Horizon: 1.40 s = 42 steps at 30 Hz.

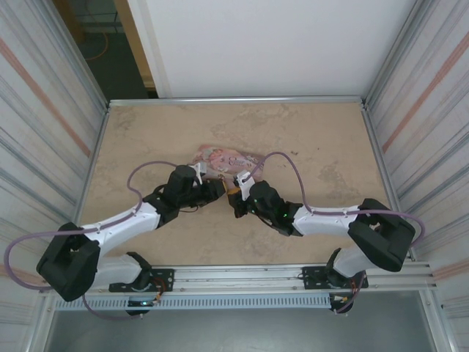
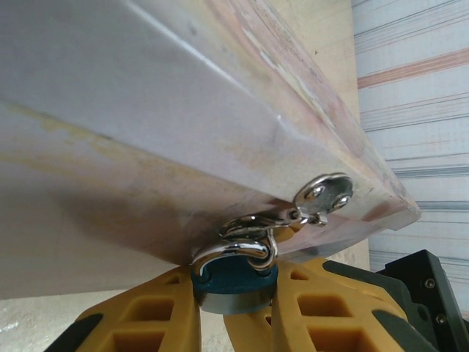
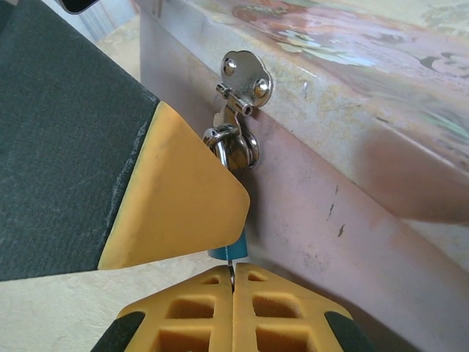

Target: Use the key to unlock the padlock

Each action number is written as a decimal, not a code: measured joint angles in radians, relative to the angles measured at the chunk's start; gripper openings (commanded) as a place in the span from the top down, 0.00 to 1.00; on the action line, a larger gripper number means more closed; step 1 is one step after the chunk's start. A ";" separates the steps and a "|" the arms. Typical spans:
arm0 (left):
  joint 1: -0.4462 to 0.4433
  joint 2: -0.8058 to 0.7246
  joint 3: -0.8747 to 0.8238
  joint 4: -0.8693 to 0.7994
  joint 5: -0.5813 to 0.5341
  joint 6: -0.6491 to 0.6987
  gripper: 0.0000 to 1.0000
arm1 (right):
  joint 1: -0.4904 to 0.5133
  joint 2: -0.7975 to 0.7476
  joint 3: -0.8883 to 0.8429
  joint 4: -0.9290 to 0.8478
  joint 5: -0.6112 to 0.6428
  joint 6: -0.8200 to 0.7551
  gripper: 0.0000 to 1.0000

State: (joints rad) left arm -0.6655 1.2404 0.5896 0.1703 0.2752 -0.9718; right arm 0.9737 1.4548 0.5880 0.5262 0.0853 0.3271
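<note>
L gripper (image 2: 236,312): clamped on the padlock (image 2: 233,280), one yellow finger each side of the teal body, shackle (image 2: 236,251) pointing up.

R gripper (image 3: 233,279): fingers pressed flat together, pinching a thin pale metal sliver, prob. the key (image 3: 232,265). It stands just under the padlock's teal bottom, tip pointing up at it. Can't tell if the blade is in the keyway; the L gripper's big yellow finger (image 3: 183,198) covers most of the lock in the R wrist view.

Outward: shackle is hooked thru the hasp loop (image 3: 236,143), which hangs from a riveted hasp plate (image 2: 323,194) on the front wall of the pink illustrated tin (image 3: 381,183). Tin sits mid table (image 1: 330,147), and both arms meet at its near side.

Step in hand, as I read it: seat the key, then turn.

To do it well:
- Hold L grip firm and steady so the lock body can't spin w/ the key or swing on the hasp.
- Line the blade up w/ the lock's long axis and push straight.
- Turn w/ R wrist roll only, w/o side load; the sliver looks thin and the pinch is small, so it could slip or bend.
- Risk: dragging the tin if either arm pulls.
</note>
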 measured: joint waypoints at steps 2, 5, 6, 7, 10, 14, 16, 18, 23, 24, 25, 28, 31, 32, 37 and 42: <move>-0.002 0.020 0.000 0.013 0.003 -0.002 0.75 | 0.000 0.007 -0.009 0.008 0.008 0.023 1.00; -0.005 0.057 -0.001 0.038 0.006 -0.006 0.75 | 0.000 0.020 -0.016 0.010 0.022 0.053 1.00; -0.005 0.069 -0.001 0.047 0.011 -0.010 0.75 | 0.000 0.023 -0.018 0.007 0.027 0.059 1.00; -0.005 0.083 -0.001 0.061 0.014 -0.014 0.75 | -0.001 0.027 -0.018 0.002 0.031 0.065 1.00; -0.006 0.123 -0.001 0.096 0.027 -0.026 0.75 | -0.005 0.031 -0.018 -0.021 0.042 0.066 1.00; -0.010 0.170 -0.003 0.145 0.041 -0.040 0.75 | -0.019 0.031 -0.020 -0.051 0.040 0.066 1.00; -0.013 0.191 -0.004 0.166 0.048 -0.047 0.75 | -0.026 0.031 -0.026 -0.058 0.029 0.066 1.00; -0.017 0.212 -0.006 0.189 0.055 -0.051 0.73 | -0.034 0.032 -0.036 -0.060 0.018 0.066 1.00; -0.026 0.262 -0.018 0.249 0.069 -0.061 0.67 | -0.053 0.032 -0.052 -0.073 -0.012 0.073 1.00; -0.028 0.272 -0.019 0.261 0.075 -0.066 0.66 | -0.058 0.031 -0.052 -0.082 -0.020 0.077 1.00; -0.030 0.283 -0.023 0.275 0.080 -0.071 0.65 | -0.062 0.031 -0.051 -0.092 -0.029 0.082 1.00; -0.036 0.301 -0.031 0.296 0.109 -0.090 0.61 | -0.071 0.031 -0.051 -0.125 -0.042 0.084 1.00; -0.042 0.303 -0.033 0.309 0.131 -0.101 0.56 | -0.077 0.031 -0.048 -0.163 -0.048 0.087 1.00; -0.043 0.302 -0.033 0.318 0.137 -0.103 0.54 | -0.078 0.031 -0.048 -0.175 -0.054 0.089 1.00; -0.043 0.267 -0.035 0.319 0.145 -0.100 0.49 | -0.086 0.031 -0.031 -0.216 -0.074 0.111 1.00; -0.031 0.156 -0.063 0.290 0.144 -0.082 0.46 | -0.092 0.031 -0.006 -0.266 -0.096 0.136 1.00</move>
State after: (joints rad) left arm -0.6960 1.3960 0.5270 0.4603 0.4191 -1.0542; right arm 0.8818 1.4860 0.5816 0.2607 -0.0105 0.4633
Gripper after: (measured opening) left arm 0.532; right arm 0.045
